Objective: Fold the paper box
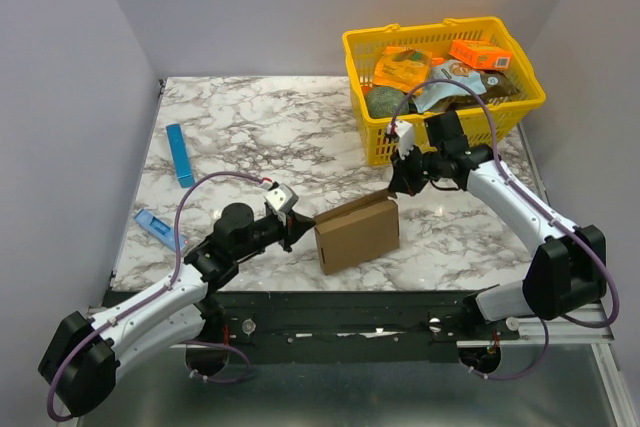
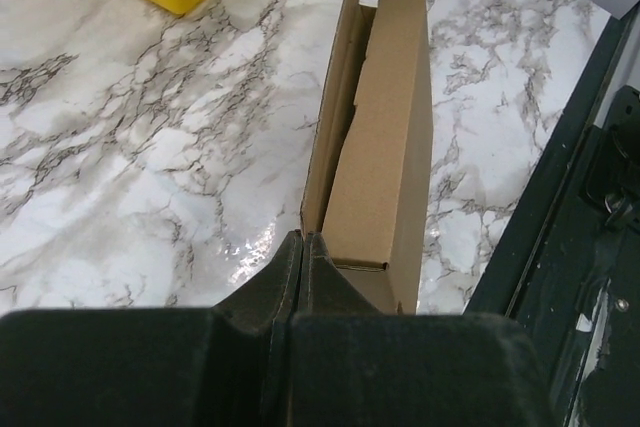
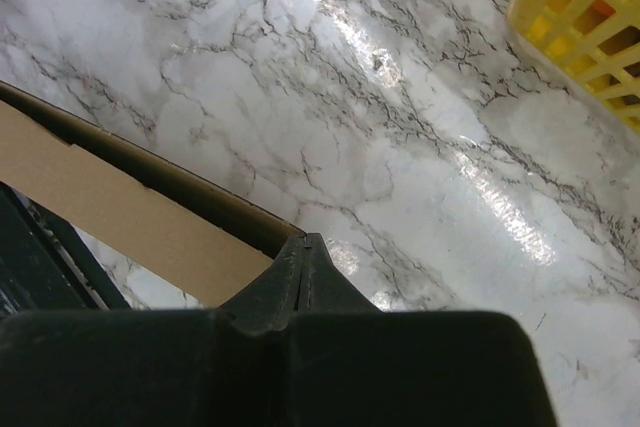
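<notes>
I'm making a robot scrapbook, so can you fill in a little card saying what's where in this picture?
paper box: brown, partly folded, standing on the marble table
left tool: shut, pinching the box's left end
right tool: shut on the box's far right corner
yellow basket: behind the box, holding packets
blue strip: lying far left

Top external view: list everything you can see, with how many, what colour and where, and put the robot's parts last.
paper box: one, brown, front centre of the table, between the arms.
basket: one, yellow, far right of the table.
orange boxes: two, orange, inside the basket among other packets.
blue strip: one, blue, far left.
light blue item: one, left edge, kind unclear.
table: one, white-grey marble.
left end effector: black, closed on the box's left edge.
right end effector: black, closed on the box's far right corner.
</notes>
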Tool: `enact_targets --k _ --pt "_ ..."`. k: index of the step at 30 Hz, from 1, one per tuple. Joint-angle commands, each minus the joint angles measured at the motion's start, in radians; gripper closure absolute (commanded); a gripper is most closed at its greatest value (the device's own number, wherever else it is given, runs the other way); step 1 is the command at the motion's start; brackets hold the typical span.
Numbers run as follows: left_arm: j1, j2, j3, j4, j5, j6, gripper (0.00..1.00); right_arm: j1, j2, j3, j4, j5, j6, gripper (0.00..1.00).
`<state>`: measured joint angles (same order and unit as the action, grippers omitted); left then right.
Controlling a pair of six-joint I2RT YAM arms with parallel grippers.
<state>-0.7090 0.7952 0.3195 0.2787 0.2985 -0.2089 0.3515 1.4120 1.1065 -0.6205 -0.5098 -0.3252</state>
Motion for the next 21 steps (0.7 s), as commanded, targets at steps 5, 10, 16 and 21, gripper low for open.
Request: enact_targets --k 5,10,16,21 --pt "-0.004 0.061 0.093 -0.038 -0.076 0.022 1.00 0.063 -0.128 -0.057 0.059 0.128 0.166 1.00" --pt "-0.004 0.101 0.133 -0.052 -0.125 0.014 1.00 0.150 -0.172 -0.106 0.128 0.309 0.258 0.99" --pt "-0.006 0.130 0.153 -0.065 -0.177 0.011 1.00 0.224 -0.225 -0.180 0.235 0.493 0.368 1.00" --pt "-0.007 0.162 0.165 -0.087 -0.239 -0.006 1.00 0.262 -0.274 -0.208 0.268 0.612 0.439 1.00"
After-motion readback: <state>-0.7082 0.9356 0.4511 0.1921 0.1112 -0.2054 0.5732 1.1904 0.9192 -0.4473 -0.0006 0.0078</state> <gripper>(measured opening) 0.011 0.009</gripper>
